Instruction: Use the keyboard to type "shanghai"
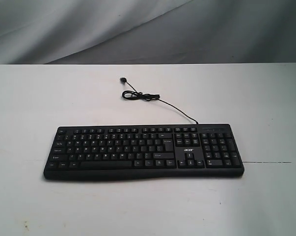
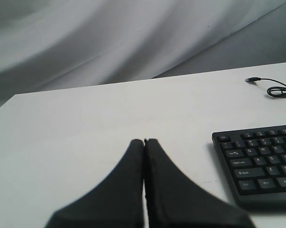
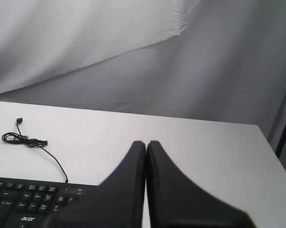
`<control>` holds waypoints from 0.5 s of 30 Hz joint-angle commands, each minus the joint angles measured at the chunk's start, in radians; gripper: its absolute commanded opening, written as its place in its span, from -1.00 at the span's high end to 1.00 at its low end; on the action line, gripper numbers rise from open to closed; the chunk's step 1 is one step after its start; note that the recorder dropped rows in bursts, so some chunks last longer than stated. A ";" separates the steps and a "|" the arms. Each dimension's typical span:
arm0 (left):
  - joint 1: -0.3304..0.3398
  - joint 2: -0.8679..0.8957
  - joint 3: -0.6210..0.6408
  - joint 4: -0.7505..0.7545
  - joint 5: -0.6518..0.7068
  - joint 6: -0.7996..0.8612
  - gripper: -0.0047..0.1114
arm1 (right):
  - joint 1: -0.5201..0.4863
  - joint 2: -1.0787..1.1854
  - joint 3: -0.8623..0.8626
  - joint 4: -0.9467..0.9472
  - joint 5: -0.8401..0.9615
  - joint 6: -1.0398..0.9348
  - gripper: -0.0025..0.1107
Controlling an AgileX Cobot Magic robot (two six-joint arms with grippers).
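Note:
The wide black keyboard [image 1: 144, 151] lies flat on the white table [image 1: 35, 103], its number pad and small "acer" logo toward the right. Neither arm shows in the exterior view. In the left wrist view my left gripper [image 2: 144, 141] is shut with nothing in it, over bare table beside the keyboard [image 2: 259, 161] at its Esc and Ctrl end. In the right wrist view my right gripper [image 3: 146, 142] is shut and empty too, near the number pad end of the keyboard [image 3: 29, 204].
The keyboard's thin black cable [image 1: 152, 101] runs back from its rear edge to a loose coil and a plug [image 1: 123, 79]. A grey draped cloth [image 1: 148, 29] hangs behind the table. The table's right edge shows in the right wrist view.

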 commanded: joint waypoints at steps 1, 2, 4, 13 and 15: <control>-0.007 -0.004 0.005 -0.002 -0.010 -0.004 0.92 | -0.008 0.010 0.113 -0.091 -0.174 0.028 0.96; -0.007 -0.004 0.005 -0.002 -0.010 -0.004 0.92 | -0.008 0.001 0.148 -0.126 -0.230 0.042 0.96; -0.007 -0.004 0.005 -0.002 -0.010 -0.004 0.92 | -0.008 -0.027 0.207 -0.149 -0.277 0.057 0.96; -0.007 -0.004 0.005 -0.002 -0.010 -0.004 0.92 | -0.008 -0.213 0.414 -0.175 -0.264 0.105 0.96; -0.007 -0.004 0.005 -0.002 -0.010 -0.004 0.92 | -0.008 -0.242 0.452 -0.175 -0.264 0.105 0.96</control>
